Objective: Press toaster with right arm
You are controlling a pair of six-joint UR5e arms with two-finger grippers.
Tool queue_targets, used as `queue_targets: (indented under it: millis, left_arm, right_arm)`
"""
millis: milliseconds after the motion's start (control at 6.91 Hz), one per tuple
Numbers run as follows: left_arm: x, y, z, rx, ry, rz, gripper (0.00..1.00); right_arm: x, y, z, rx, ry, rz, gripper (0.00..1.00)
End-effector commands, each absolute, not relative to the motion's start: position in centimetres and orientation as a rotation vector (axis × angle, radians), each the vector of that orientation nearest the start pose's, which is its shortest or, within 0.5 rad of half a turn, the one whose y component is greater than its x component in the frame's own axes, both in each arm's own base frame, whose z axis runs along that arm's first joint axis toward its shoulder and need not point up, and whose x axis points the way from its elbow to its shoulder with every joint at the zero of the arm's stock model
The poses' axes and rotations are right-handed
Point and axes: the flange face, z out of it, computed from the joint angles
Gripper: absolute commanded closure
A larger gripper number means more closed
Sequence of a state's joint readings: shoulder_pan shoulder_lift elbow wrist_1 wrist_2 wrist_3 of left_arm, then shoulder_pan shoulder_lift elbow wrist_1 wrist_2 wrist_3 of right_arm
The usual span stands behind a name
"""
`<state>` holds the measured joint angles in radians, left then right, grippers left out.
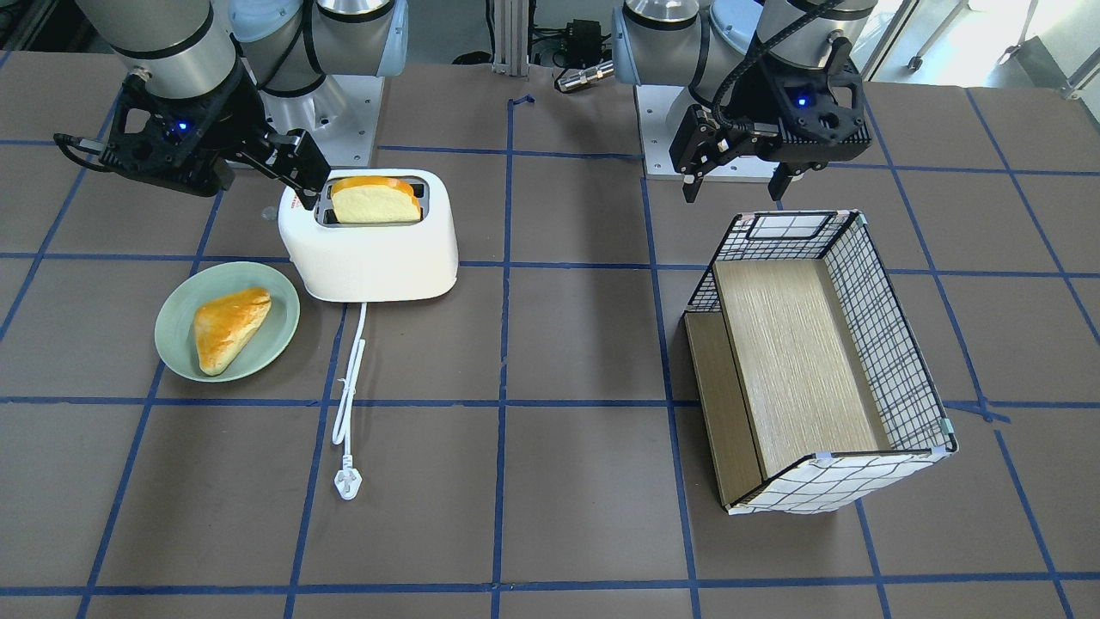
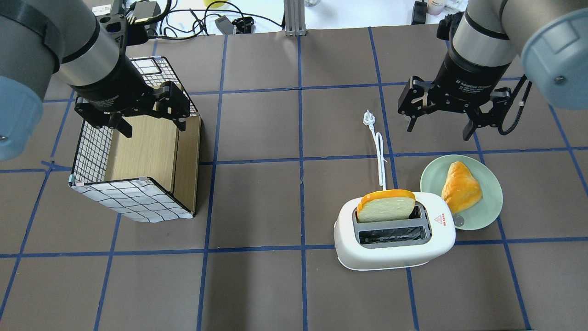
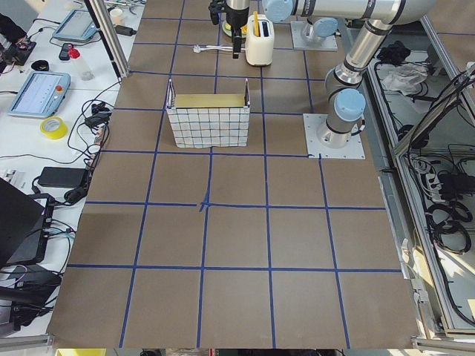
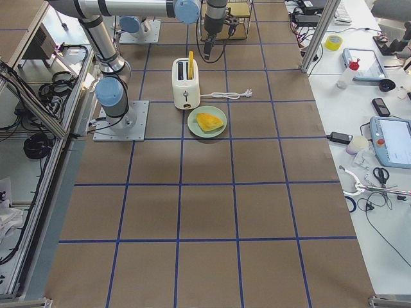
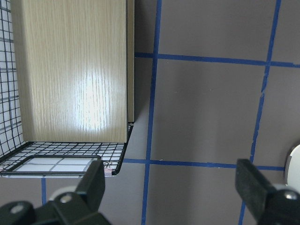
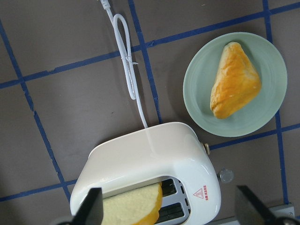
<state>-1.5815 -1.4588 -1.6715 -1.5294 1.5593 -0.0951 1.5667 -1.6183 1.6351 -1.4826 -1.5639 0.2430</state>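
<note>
At the upper left of the overhead view, the left gripper (image 2: 154,128) hangs with its black fingers spread wide over a black-wire grid basket (image 2: 133,197) with white lining and pale wooden panels. The basket sits on the brown table (image 2: 257,285), which is marked with blue tape lines. Right of centre, in the lower half, stands the rounded glossy white two-slot toaster (image 2: 395,250). Its small red triangle mark (image 2: 440,219) is at the end nearest the plate. A pale bread slice with an orange crust (image 2: 386,208) stands up out of the slot farther from the camera. The toaster's white cord (image 2: 380,161) runs up the frame to a white plug (image 2: 367,118). Just beside the toaster's right end, a round pale-green plate (image 2: 489,216) carries a golden triangular pastry (image 2: 460,186). At the upper right, the silver right arm's black right gripper (image 2: 437,132) hovers above the table beyond the plate. Its fingers are wide apart, and it is clear of the toaster.
</note>
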Motion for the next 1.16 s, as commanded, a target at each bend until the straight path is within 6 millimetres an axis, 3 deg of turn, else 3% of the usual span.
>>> queue_targets:
  millis: [0,1013]
  left_arm:
    - [-13.92,-44.80,49.48,-0.133,3.151,-0.081,0.00]
    - [-13.92,-44.80,49.48,-0.133,3.151,-0.081,0.00]
  right_arm:
    - [13.19,-46.10,47.07,0.383,3.119,0.169,0.00]
    - [12.92,-46.49,46.99,0.361,3.118,0.152,0.01]
